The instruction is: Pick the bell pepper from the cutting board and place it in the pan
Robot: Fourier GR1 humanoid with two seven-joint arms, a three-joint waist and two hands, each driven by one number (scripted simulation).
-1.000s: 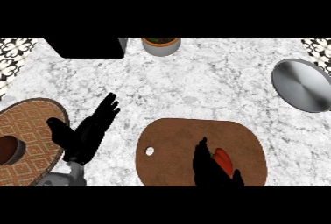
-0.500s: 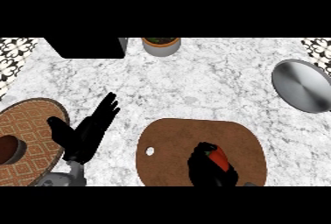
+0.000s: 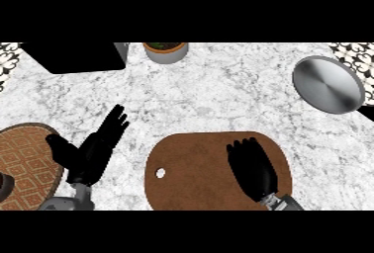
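Marble table spreads under me, my right hand (image 3: 253, 168) lying over the right half of the cutting board (image 3: 191, 173) and hiding the bell pepper — whether its fingers clasp it I cannot tell — the pan (image 3: 329, 84) up toward the upper right, my left hand (image 3: 91, 150) resting released at lower left.
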